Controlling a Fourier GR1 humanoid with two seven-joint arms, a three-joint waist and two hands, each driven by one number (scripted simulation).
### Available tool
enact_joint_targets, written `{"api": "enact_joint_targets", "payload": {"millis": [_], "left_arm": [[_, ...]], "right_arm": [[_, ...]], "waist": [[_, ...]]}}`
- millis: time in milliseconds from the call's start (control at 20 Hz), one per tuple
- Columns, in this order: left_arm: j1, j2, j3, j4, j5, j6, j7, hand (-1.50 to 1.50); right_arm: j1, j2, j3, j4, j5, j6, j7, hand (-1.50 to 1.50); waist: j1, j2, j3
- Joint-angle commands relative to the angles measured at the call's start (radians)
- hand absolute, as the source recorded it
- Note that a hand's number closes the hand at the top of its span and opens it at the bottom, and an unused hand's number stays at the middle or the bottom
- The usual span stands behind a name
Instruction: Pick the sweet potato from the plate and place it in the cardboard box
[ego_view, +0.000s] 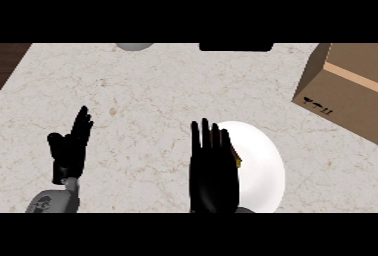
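Right hand (212, 165) is over the white plate (262, 165) now, fingers straight and pointing up the view, nothing in it. It covers the plate's left half, approx. Just at the hand's right edge a small orange-brown sliver peeks out: that's prob. the sweet potato (238, 161), sitting on the plate w/ most of it hidden under the hand. Can't tell its shape or which way it lies.

Left hand (70, 145) rests open at the view's lower left, fingers up, well apart from the plate, holding nothing.

Cardboard box (343, 92) is at the upper right of the counter (148, 90), beyond the plate, cut off by the view's edge; can't see its opening from here.

Step in hand, as I read it: the reach, pre-grasp. Hand is above the target but not closed on it, so the pick isn't done yet.

Next move calls for: bring the hand down onto the potato, curl fingers and thumb round it, then lift clear of the plate and carry up and to the right toward the box. Watch point: the potato is mostly hidden, so whether the hand is centred on it is hard to judge from this view.

Two other items at the far edge, a grey round thing (134, 46) and a black block (236, 47), are out of the way.
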Motion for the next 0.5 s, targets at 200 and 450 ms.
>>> {"api": "enact_joint_targets", "payload": {"millis": [200,450], "left_arm": [[0.035,0.017,0.019,-0.021,0.020,-0.043,-0.019,0.00],[-0.033,0.027,0.032,-0.014,0.010,-0.023,0.041,0.00]], "right_arm": [[-0.048,0.020,-0.057,0.066,-0.042,0.015,0.187,-1.50],[-0.071,0.020,-0.053,0.110,-0.051,0.011,0.218,-1.50]], "waist": [[-0.001,0.000,0.000],[-0.004,0.000,0.000]]}}
